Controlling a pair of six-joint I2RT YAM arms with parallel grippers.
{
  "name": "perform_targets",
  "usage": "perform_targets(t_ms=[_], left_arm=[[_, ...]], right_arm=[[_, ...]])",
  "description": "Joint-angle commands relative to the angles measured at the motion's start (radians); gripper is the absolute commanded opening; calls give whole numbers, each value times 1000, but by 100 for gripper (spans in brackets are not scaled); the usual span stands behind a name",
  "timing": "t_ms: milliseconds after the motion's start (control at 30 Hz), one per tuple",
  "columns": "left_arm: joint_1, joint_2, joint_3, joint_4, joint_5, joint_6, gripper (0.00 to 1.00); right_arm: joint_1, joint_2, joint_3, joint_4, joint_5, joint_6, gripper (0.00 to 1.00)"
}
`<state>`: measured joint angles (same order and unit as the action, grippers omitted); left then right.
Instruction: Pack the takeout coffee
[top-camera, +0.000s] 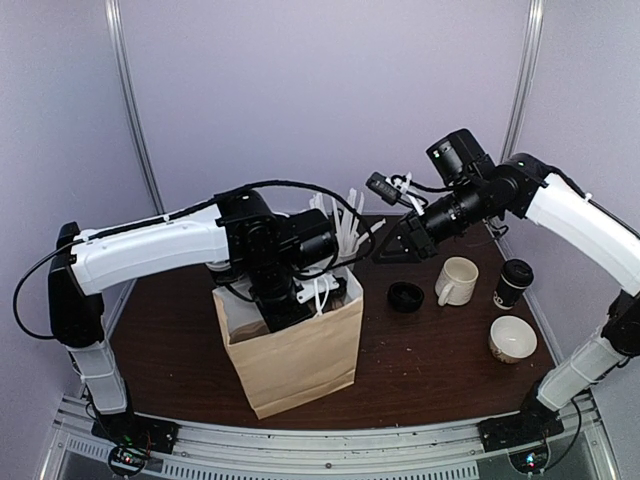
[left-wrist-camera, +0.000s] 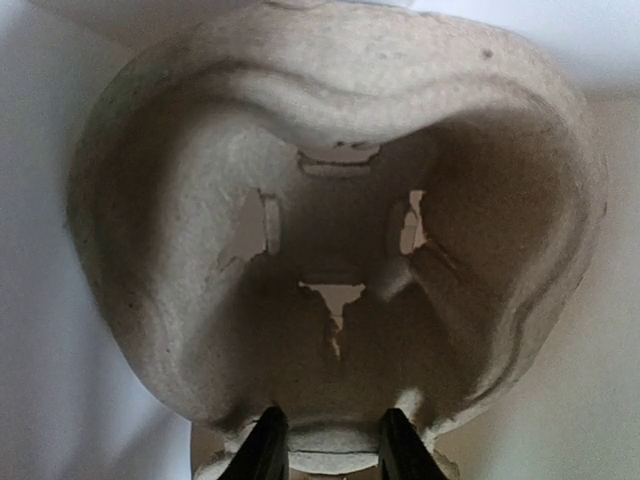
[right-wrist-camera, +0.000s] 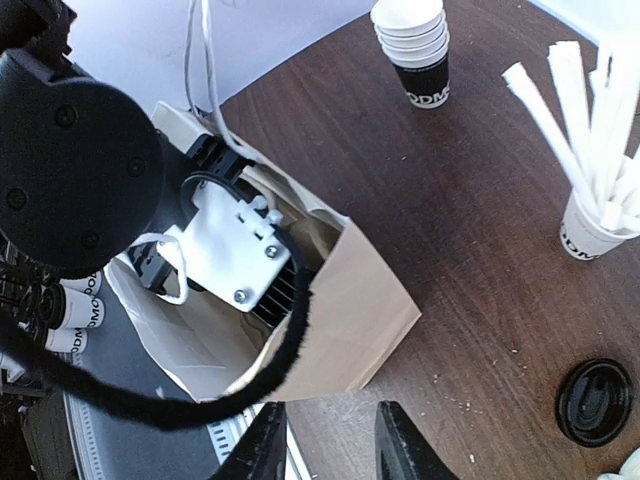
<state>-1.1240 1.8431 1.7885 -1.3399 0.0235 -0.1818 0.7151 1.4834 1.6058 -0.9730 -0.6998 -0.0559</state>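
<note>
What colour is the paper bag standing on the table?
The paper bag is plain light brown; the top external view shows it best.

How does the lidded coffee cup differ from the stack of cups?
The takeout coffee is one cup; the stack of cups is several nested. The takeout coffee wears a black lid; the stack of cups is lidless, white rims showing. Both are dark-bodied and upright.

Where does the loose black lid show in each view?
Top external: the lid lies right of centre, between the bag and the mug.
Left wrist: not in it; a pulp tray fills the view.
Right wrist: lower right corner.
Shared landmark: the bag, left of the lid in both views that show it.
</note>
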Motion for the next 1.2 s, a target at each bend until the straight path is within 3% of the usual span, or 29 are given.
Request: perform_targets(t_ms=[0,267,800,1167], left_arm=[[10,19,-24,-21,44,26,26],[11,35,-76,18,96,45,26],[17,83,-163,113,130,44,30],[19,64,-148,114,119,41,45]], right_arm=[[-70,-58,33,-4,-40,-22,34],[-146,-88,-4,27,-58,-15,36],[-151,-67,-26,50,-68,-18,36],[-151,-66,-32,56,-68,-23,37]])
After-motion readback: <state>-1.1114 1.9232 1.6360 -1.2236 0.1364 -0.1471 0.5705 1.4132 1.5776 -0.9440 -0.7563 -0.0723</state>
